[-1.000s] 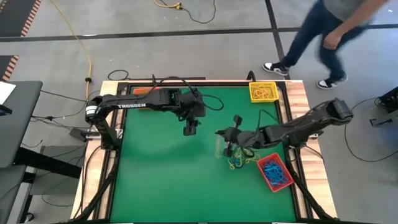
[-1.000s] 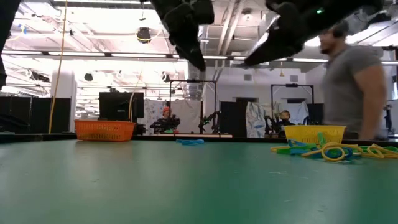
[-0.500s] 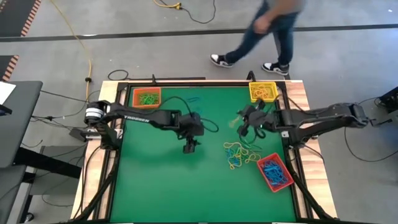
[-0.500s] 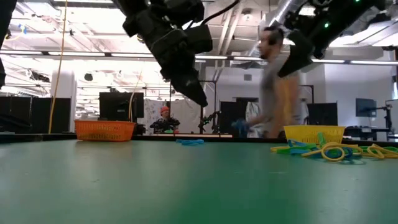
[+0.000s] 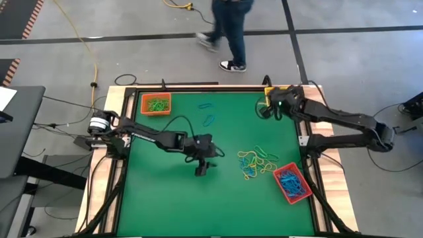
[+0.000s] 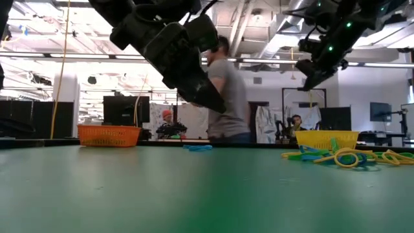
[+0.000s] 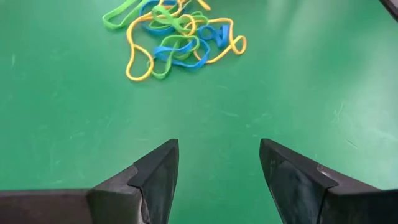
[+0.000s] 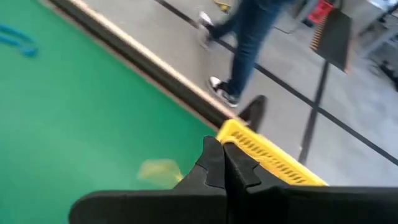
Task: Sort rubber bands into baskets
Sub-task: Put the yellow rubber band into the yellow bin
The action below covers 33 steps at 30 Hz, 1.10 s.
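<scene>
The left gripper (image 5: 201,170) hangs over the green table mat (image 5: 165,198) with fingers spread and empty, near the tangled heap of thin yellow, blue and green rubber bands (image 7: 174,34). The right gripper (image 8: 222,165) is clenched beside the shallow yellow plastic basket (image 8: 270,155) at the far corner — that basket is largely hidden under the arm from above; whether the fingers pinch a band cannot be told. The orange basket (image 5: 156,104) holds green loops, the red basket (image 5: 292,183) blue ones. A person (image 5: 228,30) is cut off at the top edge.
</scene>
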### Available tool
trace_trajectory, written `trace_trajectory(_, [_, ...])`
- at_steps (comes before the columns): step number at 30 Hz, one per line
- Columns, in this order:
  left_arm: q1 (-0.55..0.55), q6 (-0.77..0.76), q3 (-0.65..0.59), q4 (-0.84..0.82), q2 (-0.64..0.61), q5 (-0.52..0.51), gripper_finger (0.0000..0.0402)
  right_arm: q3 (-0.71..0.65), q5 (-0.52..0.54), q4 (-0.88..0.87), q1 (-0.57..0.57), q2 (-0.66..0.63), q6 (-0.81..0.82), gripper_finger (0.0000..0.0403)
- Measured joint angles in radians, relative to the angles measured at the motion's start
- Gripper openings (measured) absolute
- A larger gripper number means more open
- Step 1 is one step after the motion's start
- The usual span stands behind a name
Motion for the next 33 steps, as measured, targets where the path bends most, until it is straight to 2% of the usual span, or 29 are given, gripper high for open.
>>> trace_trajectory(5, [-0.036,0.000,-0.024,0.079,0.000,-0.032,0.0214,0.000,-0.030,0.043,-0.131,0.004,-0.062,0.0012])
trace_trajectory(9, [-0.057,0.000,-0.030,0.082,0.000,-0.062,0.0214,0.000,-0.062,0.080,-0.226,0.004,-0.086,0.0012])
trace_trajectory(18, [-0.086,-0.011,-0.030,0.084,0.000,-0.085,0.0214,0.000,-0.105,0.122,-0.369,0.040,-0.121,0.0012])
trace_trajectory(33, [-0.112,-0.008,-0.030,0.078,0.000,-0.109,0.0214,0.000,-0.108,0.061,-0.391,0.251,-0.113,0.0023])
